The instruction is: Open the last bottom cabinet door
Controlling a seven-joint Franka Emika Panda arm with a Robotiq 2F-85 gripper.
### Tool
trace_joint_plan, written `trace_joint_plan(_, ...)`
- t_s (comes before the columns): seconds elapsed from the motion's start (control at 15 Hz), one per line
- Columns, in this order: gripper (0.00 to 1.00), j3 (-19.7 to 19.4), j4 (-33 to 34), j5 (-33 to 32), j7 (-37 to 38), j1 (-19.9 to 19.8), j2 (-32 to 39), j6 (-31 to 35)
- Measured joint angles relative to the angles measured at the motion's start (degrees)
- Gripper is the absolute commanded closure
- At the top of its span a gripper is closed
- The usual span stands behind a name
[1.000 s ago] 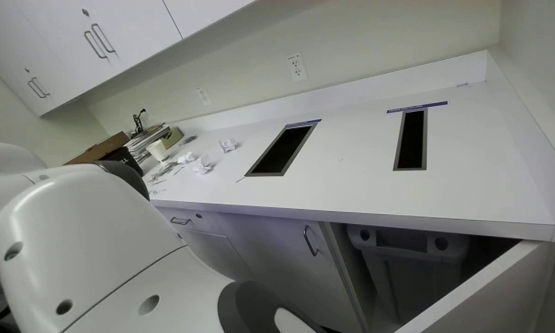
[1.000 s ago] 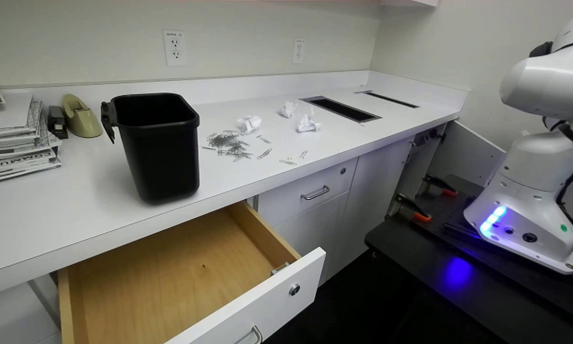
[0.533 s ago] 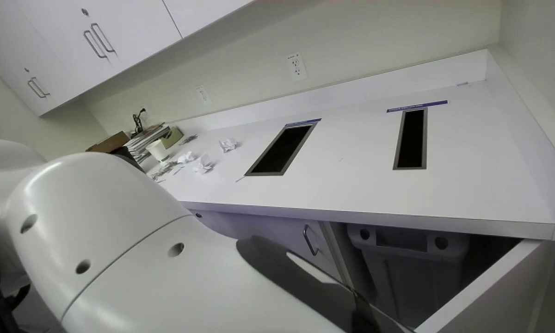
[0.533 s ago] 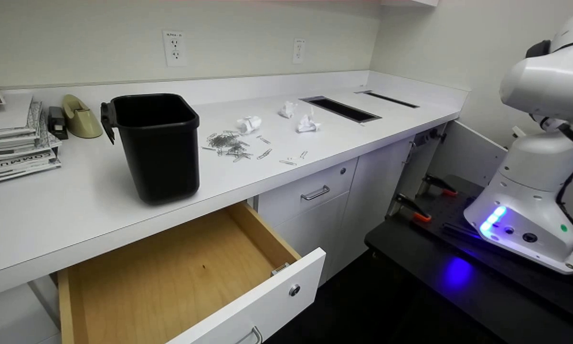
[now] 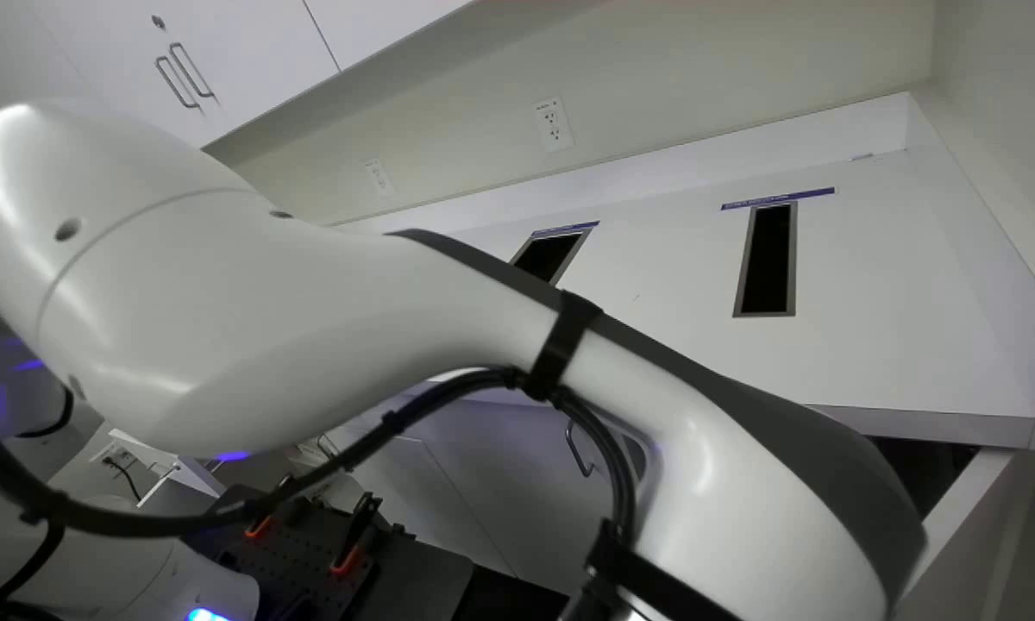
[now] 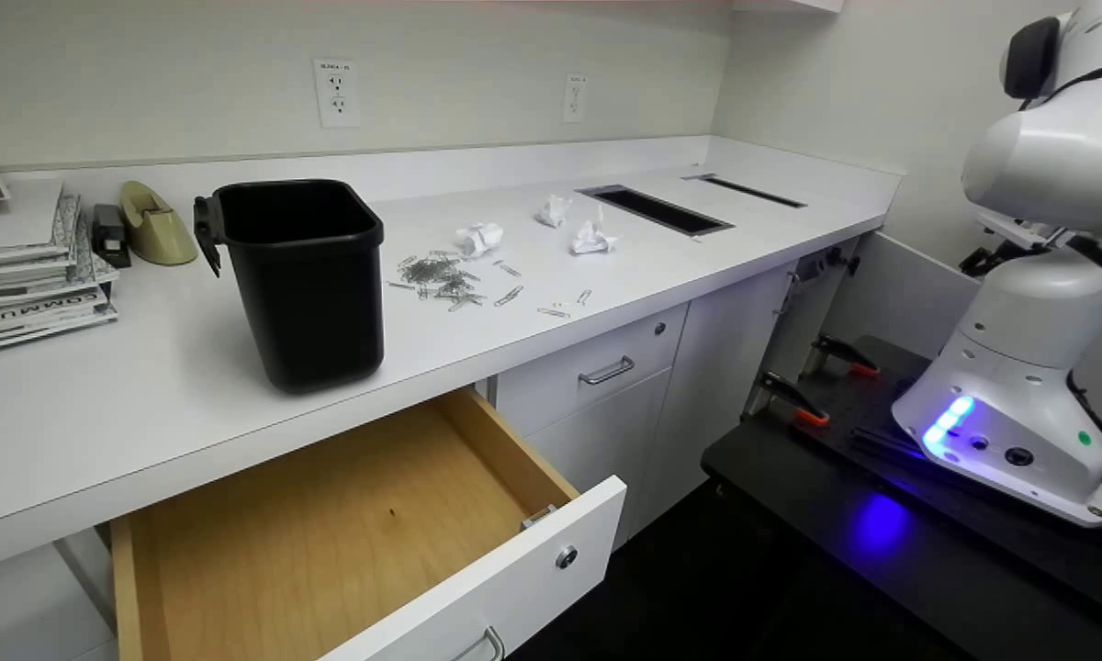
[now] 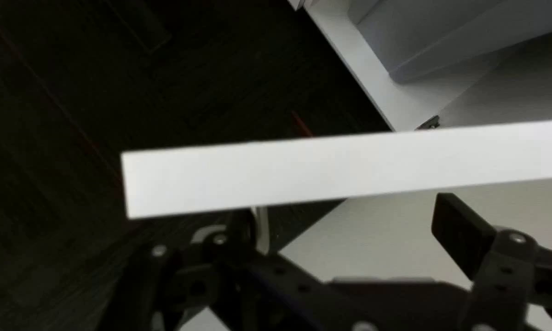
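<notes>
The last bottom cabinet door (image 5: 962, 496) stands swung out at the right end of the counter, in both exterior views. From above in the wrist view, the white top edge of this door (image 7: 340, 170) runs across the picture. Its silver bar handle (image 7: 262, 230) shows beside the left finger, partly hidden by it. My gripper (image 7: 347, 220) is open, its jaws wide apart just on the near side of that edge, with no object gripped between them. The arm (image 5: 448, 310) reaches toward the door in an exterior view, where the gripper itself is out of frame.
A grey bin (image 7: 441, 37) stands inside the cabinet. The neighbouring base-cabinet door (image 5: 517, 466) is closed. A pulled-out drawer (image 6: 514, 569) juts from the counter, which bears a black bin (image 6: 303, 294) and paper scraps. Clamps (image 6: 794, 399) rise from the robot's black table (image 6: 790, 514).
The arm has swung up and to the right in an exterior view, uncovering its base and covering more of the counter. The door appears to stand as wide as before.
</notes>
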Motion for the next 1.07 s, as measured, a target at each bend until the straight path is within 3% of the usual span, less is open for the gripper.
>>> trace_joint_plan(0.4,0.0,-0.23,-16.92,-10.69,0.15,8.46,-9.39,24.11)
trace_joint_plan(0.73,0.0,1.55,-28.63,-11.71,-0.62,13.46,-16.06,45.96)
trace_joint_plan(0.87,0.0,2.49,-33.0,-11.87,-2.19,13.97,-20.65,50.91)
trace_joint_plan(1.07,0.0,2.93,-38.32,-12.13,-4.74,14.01,-28.41,52.43)
